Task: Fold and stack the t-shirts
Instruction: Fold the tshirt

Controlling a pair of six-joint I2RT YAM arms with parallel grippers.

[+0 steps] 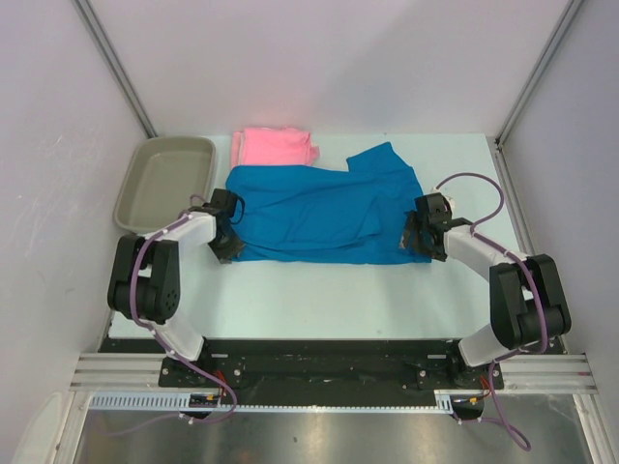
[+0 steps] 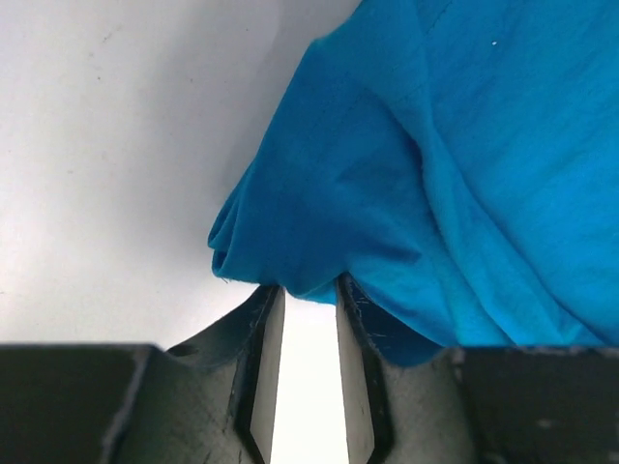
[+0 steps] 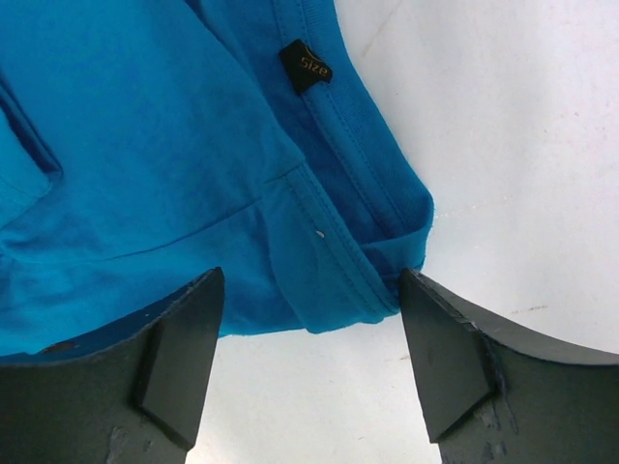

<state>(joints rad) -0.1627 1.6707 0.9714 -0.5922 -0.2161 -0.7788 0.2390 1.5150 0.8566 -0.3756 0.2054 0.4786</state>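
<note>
Blue t-shirt (image 1: 319, 213) is laid between the 2 grippers, pink t-shirt (image 1: 276, 147) beyond it. Bunched edge is right at the left gripper (image 2: 308, 288); right gripper (image 3: 309, 300) is spread wide around the hem corner.

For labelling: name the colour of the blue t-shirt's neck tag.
The tag is black, gold lettering; right wrist view.

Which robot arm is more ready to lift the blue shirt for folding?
Probably the left. The left gripper sits almost closed right at the bunched edge of the blue t-shirt, though whether it pinches cloth is unclear. The right gripper is wide open, the tagged edge just between its fingers.
</note>
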